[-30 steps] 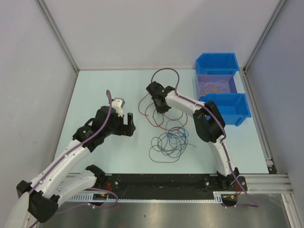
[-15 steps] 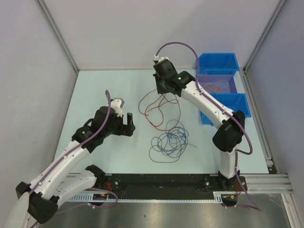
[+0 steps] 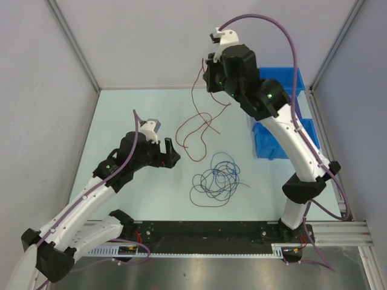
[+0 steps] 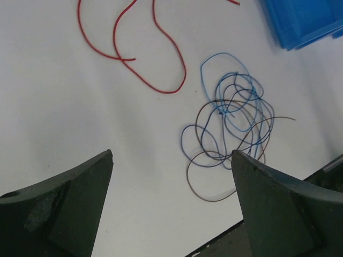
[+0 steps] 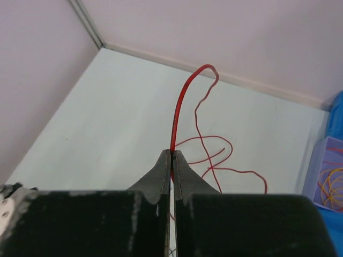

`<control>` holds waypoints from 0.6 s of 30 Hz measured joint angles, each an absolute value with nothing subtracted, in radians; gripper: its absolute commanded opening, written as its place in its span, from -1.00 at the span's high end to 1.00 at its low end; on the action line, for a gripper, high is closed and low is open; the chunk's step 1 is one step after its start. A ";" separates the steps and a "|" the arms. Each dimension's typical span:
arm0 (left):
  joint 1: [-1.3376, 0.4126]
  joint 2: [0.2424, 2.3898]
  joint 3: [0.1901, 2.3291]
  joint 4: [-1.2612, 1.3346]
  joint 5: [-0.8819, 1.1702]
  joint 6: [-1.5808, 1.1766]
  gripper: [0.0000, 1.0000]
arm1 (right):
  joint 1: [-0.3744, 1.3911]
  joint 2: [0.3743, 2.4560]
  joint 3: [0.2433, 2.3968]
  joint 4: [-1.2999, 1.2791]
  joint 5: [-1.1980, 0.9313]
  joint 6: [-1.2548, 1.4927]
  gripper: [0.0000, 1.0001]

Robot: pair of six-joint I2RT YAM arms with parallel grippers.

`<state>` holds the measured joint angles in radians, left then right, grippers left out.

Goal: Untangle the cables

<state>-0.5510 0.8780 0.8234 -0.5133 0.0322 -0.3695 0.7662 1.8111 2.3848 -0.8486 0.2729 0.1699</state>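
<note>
We've got the left gripper (image 3: 171, 153) just up-left of the tangle (image 3: 216, 180), jaws spread wide and holding nothing; in its wrist view (image 4: 171, 160) there's bare table (image 3: 121, 109) and some of the tangle's dark outer loops between the fingers. Next over is the red cable (image 3: 196, 124), beyond the tangle's far-left side: its lower part lies on the table in loose open curves (image 4: 161, 88). The nearest bend is close to the tangle's outer blue loop, and we see a gap there, no crossing. The tangle itself sits flat on the table, blue and dark loops overlapping each other in one clump (image 4: 233, 118); we can't tell how many separate wires are in it. The right gripper (image 3: 205, 72) is high up behind the tangle, over the table's far edge. It's clamped tight on the red cable, which comes straight out of the pinched tips (image 5: 171, 152), arcs over (image 5: 179, 101) and drops as a thin strand to the curves on the table. Right of the tangle are the blue bins (image 3: 284, 78), partly hidden by the right arm (image 3: 296, 139). In the right wrist view we see a pale bin (image 5: 321, 155) at the edge with orange-yellow loops (image 5: 331, 184) inside it, well apart from the tangle.
</note>
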 measured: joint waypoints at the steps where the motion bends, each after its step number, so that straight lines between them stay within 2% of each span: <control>1: -0.551 0.887 0.826 -0.489 0.043 -0.377 -0.92 | 0.767 1.803 2.385 -0.848 0.273 0.168 1.00; 10: -0.551 1.023 0.898 -0.345 0.171 -0.436 -0.89 | 0.767 1.642 2.351 -0.788 0.302 0.133 1.00; 18: -0.551 1.044 0.927 -0.354 0.197 -0.440 -0.91 | 0.767 1.576 2.215 -0.766 0.347 0.113 1.00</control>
